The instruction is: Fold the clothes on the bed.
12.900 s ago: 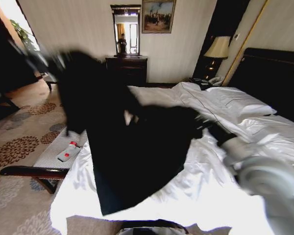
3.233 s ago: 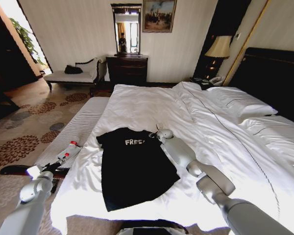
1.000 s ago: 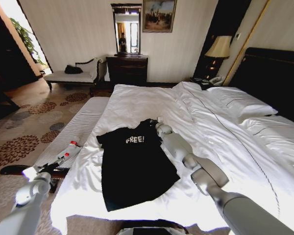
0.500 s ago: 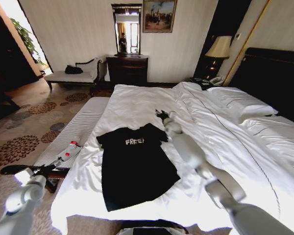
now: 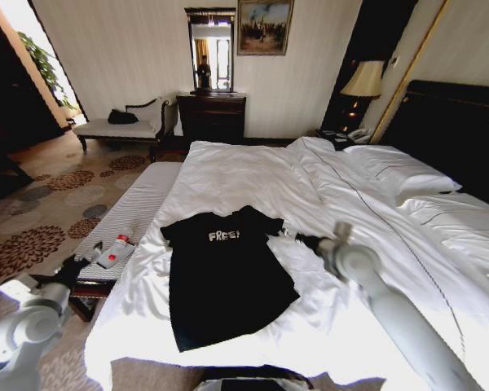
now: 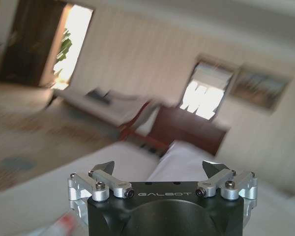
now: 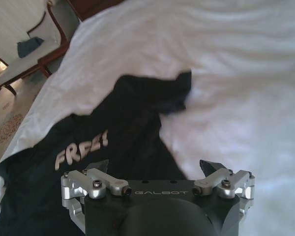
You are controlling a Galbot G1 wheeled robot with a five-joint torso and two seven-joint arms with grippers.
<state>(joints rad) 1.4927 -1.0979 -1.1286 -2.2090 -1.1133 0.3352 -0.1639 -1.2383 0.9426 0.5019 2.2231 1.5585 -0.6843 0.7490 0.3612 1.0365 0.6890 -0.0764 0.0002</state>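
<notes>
The clothes are one black T-shirt (image 5: 224, 277) with white "FREE" lettering, spread flat and face up on the near left part of the bed (image 5: 253, 167). My right gripper (image 5: 297, 238) hovers open just right of the shirt's right sleeve, holding nothing. In the right wrist view the T-shirt (image 7: 113, 123) lies below the open right gripper (image 7: 155, 166), with its sleeve pointing out onto the white sheet. My left gripper (image 5: 83, 259) is open over the bench beside the bed, away from the shirt. In the left wrist view the left gripper (image 6: 160, 169) holds nothing.
A pale striped bench (image 5: 126, 213) runs along the bed's left side with a small white-and-red bottle (image 5: 114, 251) on it. Pillows (image 5: 399, 171) and the dark headboard (image 5: 456, 130) are at the right. A dresser (image 5: 212, 116) and a chaise (image 5: 118, 126) stand by the far wall.
My right gripper has drawn back from above the shirt's collar to beside its right sleeve. The left arm has moved near the bench. The shirt lies as before.
</notes>
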